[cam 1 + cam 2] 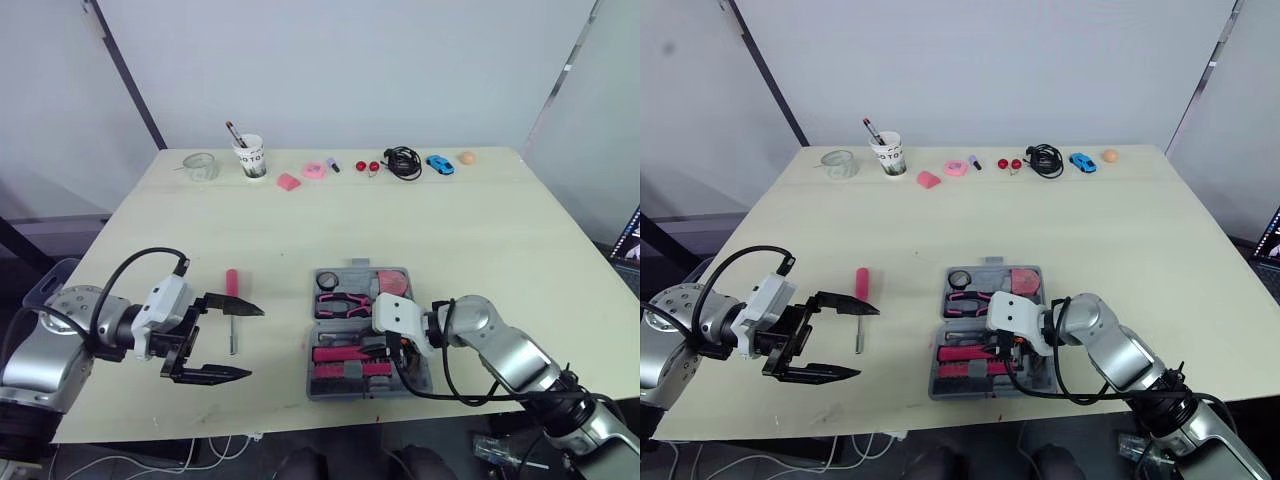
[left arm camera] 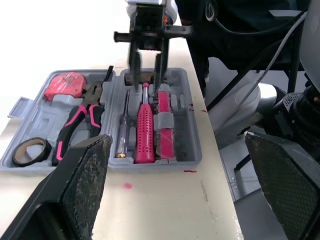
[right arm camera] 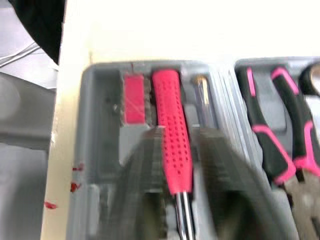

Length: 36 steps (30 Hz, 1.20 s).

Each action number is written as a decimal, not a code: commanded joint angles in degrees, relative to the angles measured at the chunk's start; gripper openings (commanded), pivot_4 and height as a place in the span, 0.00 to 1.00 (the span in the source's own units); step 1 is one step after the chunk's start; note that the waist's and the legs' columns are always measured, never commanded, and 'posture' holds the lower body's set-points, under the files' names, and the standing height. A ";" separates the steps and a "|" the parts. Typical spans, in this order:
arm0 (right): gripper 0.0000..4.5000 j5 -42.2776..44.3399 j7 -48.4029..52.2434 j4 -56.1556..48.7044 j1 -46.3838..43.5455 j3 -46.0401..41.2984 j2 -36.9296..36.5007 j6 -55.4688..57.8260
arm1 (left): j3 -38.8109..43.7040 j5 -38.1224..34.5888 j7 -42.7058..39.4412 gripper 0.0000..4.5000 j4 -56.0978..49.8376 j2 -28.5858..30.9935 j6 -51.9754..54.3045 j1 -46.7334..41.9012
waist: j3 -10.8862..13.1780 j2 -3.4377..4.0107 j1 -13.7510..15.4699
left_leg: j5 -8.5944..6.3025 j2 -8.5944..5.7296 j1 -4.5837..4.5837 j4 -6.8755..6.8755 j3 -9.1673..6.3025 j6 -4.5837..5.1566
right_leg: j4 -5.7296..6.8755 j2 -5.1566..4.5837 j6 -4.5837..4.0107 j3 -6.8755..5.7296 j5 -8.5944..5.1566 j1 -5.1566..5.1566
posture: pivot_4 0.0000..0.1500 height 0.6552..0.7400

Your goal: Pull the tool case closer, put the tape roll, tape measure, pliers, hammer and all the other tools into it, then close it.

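Observation:
The grey tool case (image 2: 150,162) lies open near the table's front edge. In it are a black tape roll (image 2: 27,151), pink-handled pliers (image 2: 82,117), a red tape measure (image 2: 64,85), a thin screwdriver (image 2: 122,135) and a pink-handled tool (image 3: 170,125). My right gripper (image 2: 147,75) hovers over the case's near half, closing, its fingers on either side of the pink tool's shaft. A red-handled screwdriver (image 1: 232,310) lies on the table left of the case. Just left of it, my left gripper (image 1: 255,342) stands wide open and empty.
Along the far edge stand a glass jar (image 1: 201,166), a paper cup with pens (image 1: 250,157), small pink items (image 1: 289,182), a black cable (image 1: 404,161), a blue toy car (image 1: 440,164) and an orange ball (image 1: 466,157). The case sits close to the front edge.

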 commanded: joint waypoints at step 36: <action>0.04 12.81 -11.99 -0.66 24.70 -33.46 -0.33 -13.91 | 16.68 -0.48 20.71 1.00 -7.44 -15.42 8.14 15.09 | -0.07 -0.09 0.28 | -0.01 0.00 0.07 -0.01 -0.04 0.00 | -0.02 -0.06 0.20 0.02 0.12 0.12 | 1.00 1.00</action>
